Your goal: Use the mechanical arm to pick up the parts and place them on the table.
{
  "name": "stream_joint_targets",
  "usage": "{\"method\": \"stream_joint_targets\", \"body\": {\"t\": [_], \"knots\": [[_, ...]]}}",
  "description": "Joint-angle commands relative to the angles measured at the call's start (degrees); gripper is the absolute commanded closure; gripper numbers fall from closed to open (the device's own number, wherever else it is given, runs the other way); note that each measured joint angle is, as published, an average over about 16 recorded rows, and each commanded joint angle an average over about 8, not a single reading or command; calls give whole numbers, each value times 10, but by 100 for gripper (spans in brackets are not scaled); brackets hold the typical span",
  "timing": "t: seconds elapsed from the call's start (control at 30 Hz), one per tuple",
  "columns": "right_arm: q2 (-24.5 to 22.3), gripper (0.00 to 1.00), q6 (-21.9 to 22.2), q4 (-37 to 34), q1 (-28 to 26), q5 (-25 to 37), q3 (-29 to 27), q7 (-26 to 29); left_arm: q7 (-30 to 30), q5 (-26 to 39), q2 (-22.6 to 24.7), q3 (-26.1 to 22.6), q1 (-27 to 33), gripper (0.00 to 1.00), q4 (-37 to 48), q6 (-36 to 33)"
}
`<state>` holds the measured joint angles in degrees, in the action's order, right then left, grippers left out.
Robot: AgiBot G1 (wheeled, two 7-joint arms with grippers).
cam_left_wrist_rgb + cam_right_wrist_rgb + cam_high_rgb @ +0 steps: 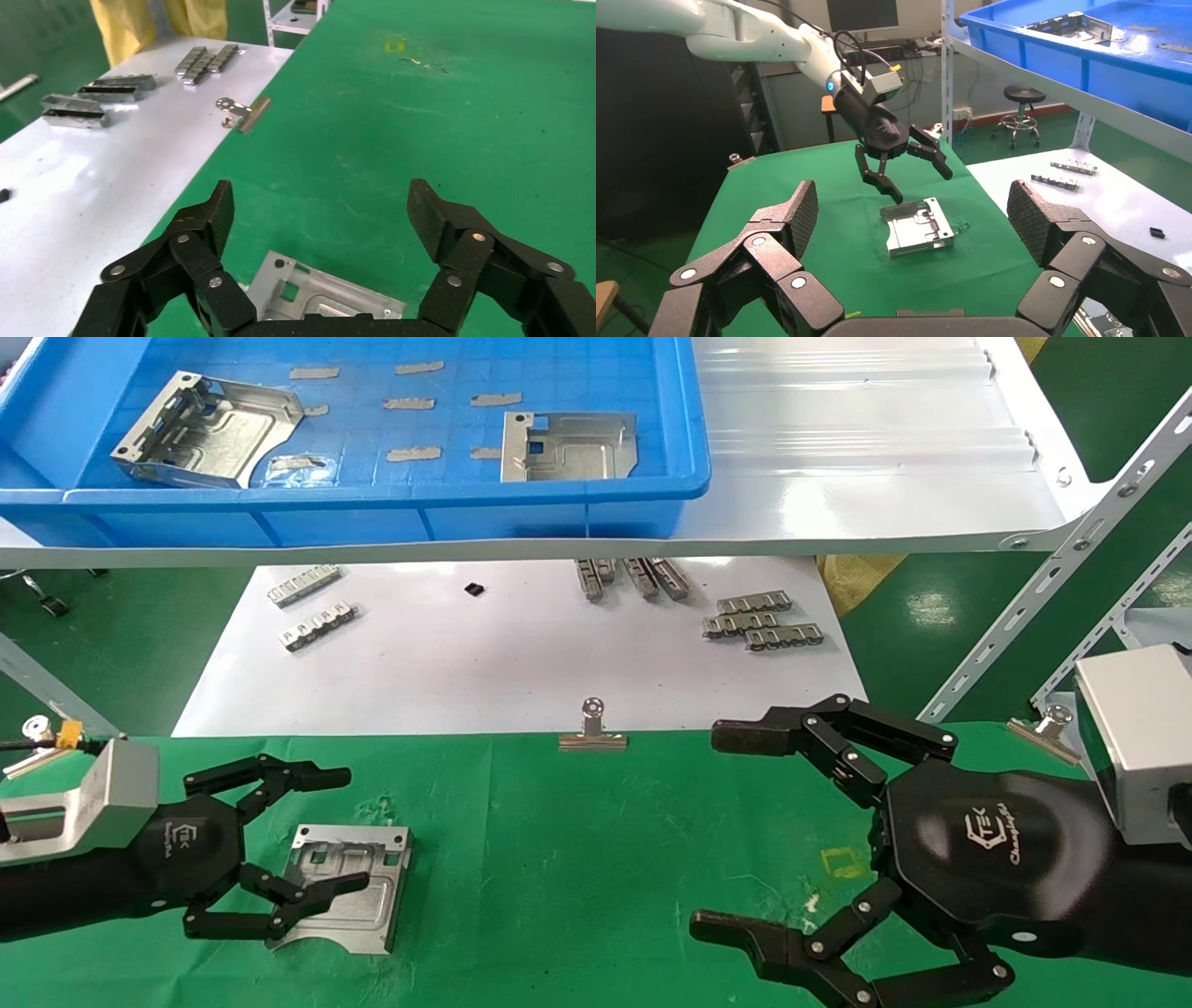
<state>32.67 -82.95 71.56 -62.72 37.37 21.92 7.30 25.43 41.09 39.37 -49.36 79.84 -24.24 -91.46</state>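
1. Left gripper (331,831) hangs over the plate (349,882) on the near-left of the table (596,859); jaws spread wide, gripping nothing; right wrist view shows clear air between the fingers (888,186) and the plate, which lies flat on the cloth.
2. Judgement: this one looks placed and released; step in hand is likely clearing the arm, then fetching the next part.
3. To do that well: lift straight up before swinging away; the lower finger (321,889) overlaps the plate in the head view, so a sideways pull could drag it on the wrinkled cloth.
4. Two plates left in the bin (689,458) on the far shelf: left plate (209,430) lies flat, turned at an angle; right plate (568,446) lies flat near the bin's front wall.
5. For the next pick: keep jaws spread going over the bin rim; close on a folded rim, not the flat face; the left one offers an exposed edge, so probably the easier grab; the right one is tight to the wall.
6. Right gripper (736,836) idle over the near-right of the table; jaws spread, empty.
7. Strips (764,621) on the white sheet (466,672) beyond the table are not targets; clip (592,728) on the table's far edge, keep clear.
8. Writing: white logo on both gripper housings, right one (995,836) clearest; ends in "TEK", with slanted script beside it I can't read reliably; no other legible labels.
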Motion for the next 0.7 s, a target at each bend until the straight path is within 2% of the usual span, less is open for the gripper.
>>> {"method": "stream_joint_targets", "body": {"t": [0.03, 0.23, 0.7], "knots": [[0, 0, 0, 0, 0, 0, 0, 0, -2, -4, 1, -1, -2, 0, 4, 0], [0, 0, 0, 0, 0, 0, 0, 0, -8, 2, -1, 8, -4, 0, -14, 3], [0, 0, 0, 0, 0, 0, 0, 0, -88, 2, -11, 82, -45, 0, -122, 15]]}}
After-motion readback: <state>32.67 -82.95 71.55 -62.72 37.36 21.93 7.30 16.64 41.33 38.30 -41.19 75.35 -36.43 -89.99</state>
